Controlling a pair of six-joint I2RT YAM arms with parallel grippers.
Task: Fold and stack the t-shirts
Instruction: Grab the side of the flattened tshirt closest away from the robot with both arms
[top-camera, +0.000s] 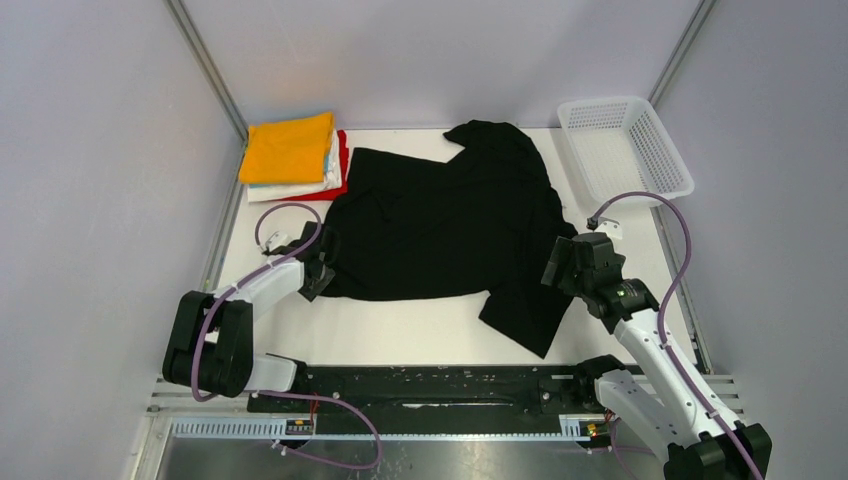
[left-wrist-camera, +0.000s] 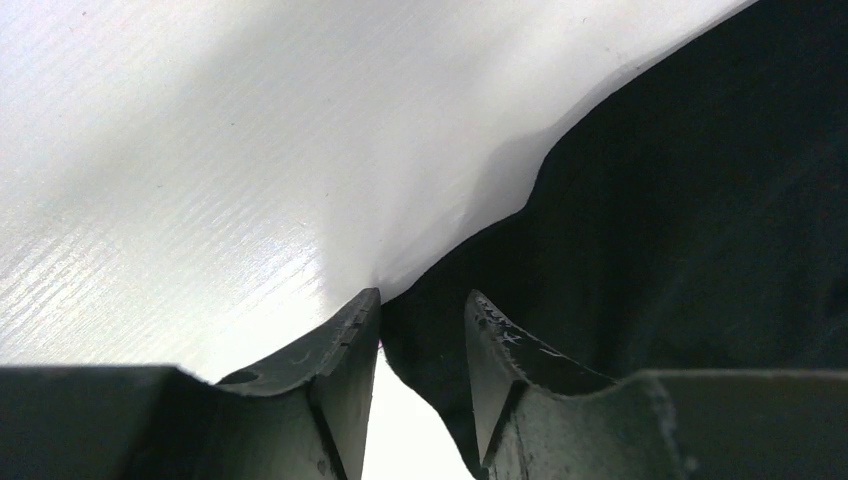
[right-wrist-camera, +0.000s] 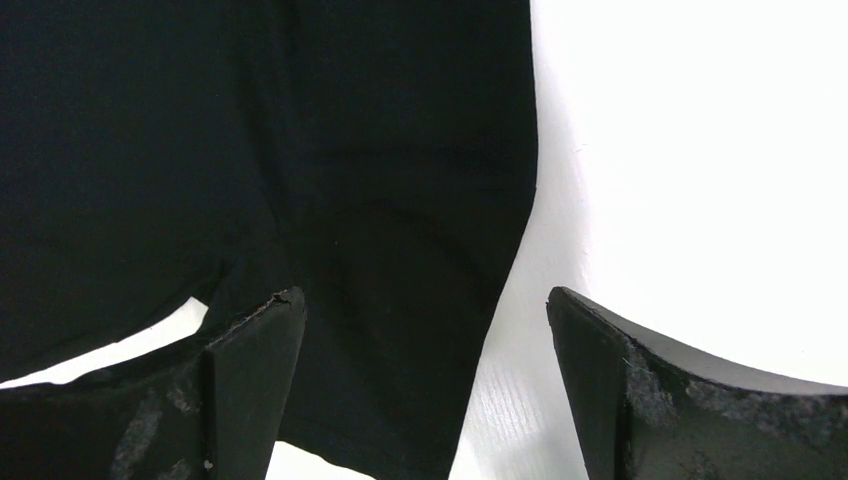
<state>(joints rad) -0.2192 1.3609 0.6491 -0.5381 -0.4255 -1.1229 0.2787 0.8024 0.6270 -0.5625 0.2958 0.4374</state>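
- The black t-shirt (top-camera: 440, 220) is lying spread but rumpled and skewed across the middle of the counter (top-camera: 400, 335). One sleeve is trailing toward the near edge, and no fold is made yet.
- The folded t-shirts (top-camera: 295, 155) are sitting as a stack in the far left corner, orange-yellow on top, likely waiting to take the black one.
- The left tool (left-wrist-camera: 422, 300) is sitting low at the shirt's near left edge. Its jaws are standing narrow with the hem lying between them, but from the wrist view I cannot tell whether the cloth is really pinched.
- The right tool (right-wrist-camera: 422, 294) is hovering over the shirt's right side. Its jaws are standing fully wide and gripping nothing, with a strip of black cloth lying under the gap.
- In my judgement the tools are taking opposite sides so the shirt can be lifted and drawn flat before folding.
- The white mesh basket (top-camera: 625, 150) is standing at the far right, just beside the shirt's far edge and playing no part here.
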